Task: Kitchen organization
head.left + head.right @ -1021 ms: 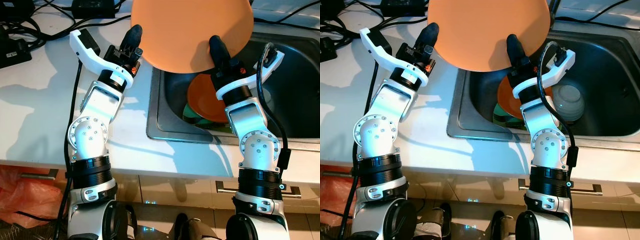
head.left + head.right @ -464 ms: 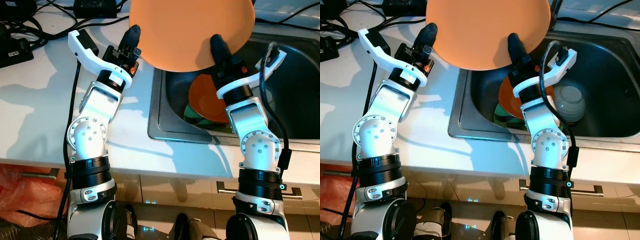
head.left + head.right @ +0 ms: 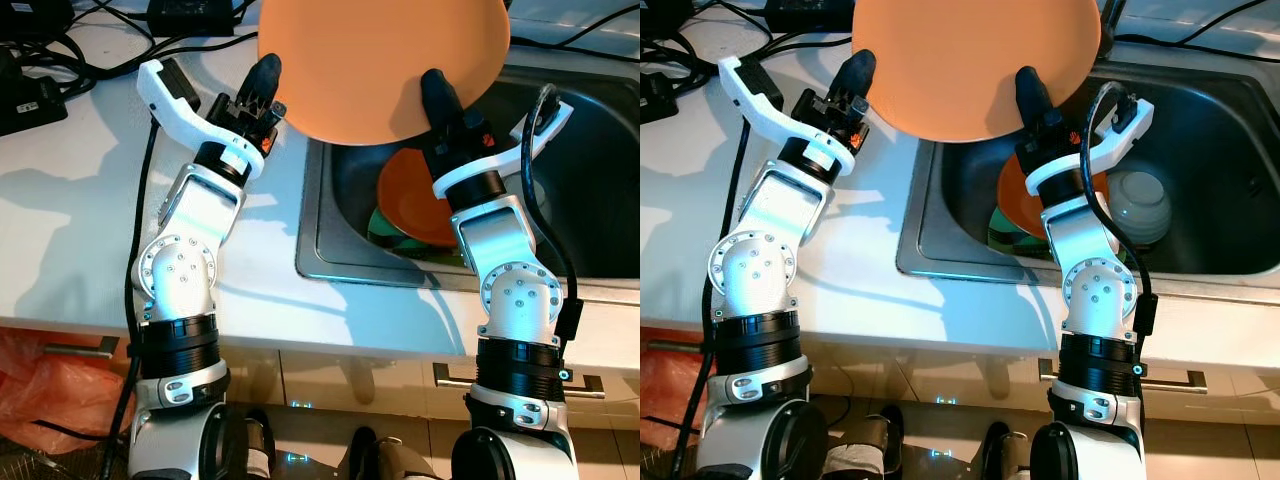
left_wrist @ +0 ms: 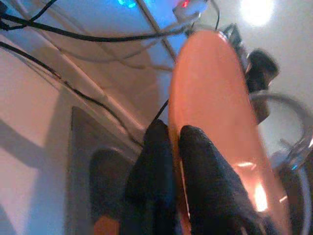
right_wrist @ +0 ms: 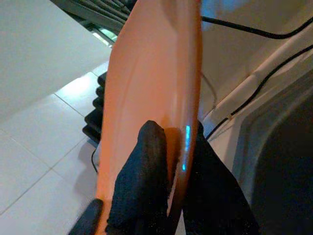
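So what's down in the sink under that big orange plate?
In the sink: a smaller orange dish on something green, and a white bowl. The held plate hides the sink's back corner.

A large round orange plate (image 3: 975,60) fills the 12 o'clock part of the scene, held up above the white worktop (image 3: 700,250) and the far-left corner of the dark steel sink (image 3: 1200,150). The left gripper (image 3: 858,75) meets its rim at 9 o'clock, and the right gripper (image 3: 1032,95) clasps its lower edge toward 5 o'clock. Down in the sink lie a smaller orange dish (image 3: 1015,205) and, at its 3 o'clock, an upturned white bowl (image 3: 1138,205). Black cables (image 3: 700,45) trail over the worktop at 10 o'clock.
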Available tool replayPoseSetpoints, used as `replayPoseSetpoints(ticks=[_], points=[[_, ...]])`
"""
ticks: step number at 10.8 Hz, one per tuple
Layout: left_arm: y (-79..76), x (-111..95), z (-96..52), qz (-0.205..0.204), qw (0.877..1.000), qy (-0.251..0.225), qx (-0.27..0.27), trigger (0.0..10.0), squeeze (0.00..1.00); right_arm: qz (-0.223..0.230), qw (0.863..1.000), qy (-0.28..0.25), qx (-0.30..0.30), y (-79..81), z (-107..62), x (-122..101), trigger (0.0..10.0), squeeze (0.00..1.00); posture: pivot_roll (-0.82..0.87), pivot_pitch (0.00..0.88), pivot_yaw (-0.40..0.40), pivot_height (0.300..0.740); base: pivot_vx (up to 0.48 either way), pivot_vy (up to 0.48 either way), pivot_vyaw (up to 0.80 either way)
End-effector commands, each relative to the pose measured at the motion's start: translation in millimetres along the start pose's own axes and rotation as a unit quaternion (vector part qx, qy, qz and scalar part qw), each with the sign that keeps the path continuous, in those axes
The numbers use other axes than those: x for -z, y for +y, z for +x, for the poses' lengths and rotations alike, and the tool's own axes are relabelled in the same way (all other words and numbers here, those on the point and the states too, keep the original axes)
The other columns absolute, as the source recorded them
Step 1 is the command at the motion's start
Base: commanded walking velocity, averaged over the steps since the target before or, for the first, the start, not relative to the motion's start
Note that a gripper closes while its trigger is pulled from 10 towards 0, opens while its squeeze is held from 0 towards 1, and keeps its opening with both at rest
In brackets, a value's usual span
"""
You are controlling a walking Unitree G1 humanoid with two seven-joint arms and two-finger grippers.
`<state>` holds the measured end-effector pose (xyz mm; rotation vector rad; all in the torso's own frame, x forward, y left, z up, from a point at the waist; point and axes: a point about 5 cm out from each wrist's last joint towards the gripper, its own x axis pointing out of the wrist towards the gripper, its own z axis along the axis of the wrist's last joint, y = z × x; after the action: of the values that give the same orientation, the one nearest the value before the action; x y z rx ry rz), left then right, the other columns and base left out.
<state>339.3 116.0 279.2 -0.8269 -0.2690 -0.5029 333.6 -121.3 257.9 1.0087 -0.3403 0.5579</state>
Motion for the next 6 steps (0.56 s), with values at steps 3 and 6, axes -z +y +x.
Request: replayPoseSetpoints(ticks=[3, 6], points=[[-10.2, 7.6, 2.2, 0.020, 0.999, 0.016, 0.028, 10.0, 1.00, -0.005, 1.000, -0.017, 0.010, -0.6, 0.8, -5.8, 0.0, 0.00, 0.13, 0.207, -0.026, 0.740, 0.000, 0.000, 0.00], [-7.1, 13.8, 0.2, 0.047, 0.998, 0.037, 0.015, 10.0, 0.00, 0.024, 0.997, -0.070, 0.022, -2.1, 1.7, -23.0, 0.0, 0.00, 0.13, 0.209, -0.027, 0.740, 0.000, 0.000, 0.00]])
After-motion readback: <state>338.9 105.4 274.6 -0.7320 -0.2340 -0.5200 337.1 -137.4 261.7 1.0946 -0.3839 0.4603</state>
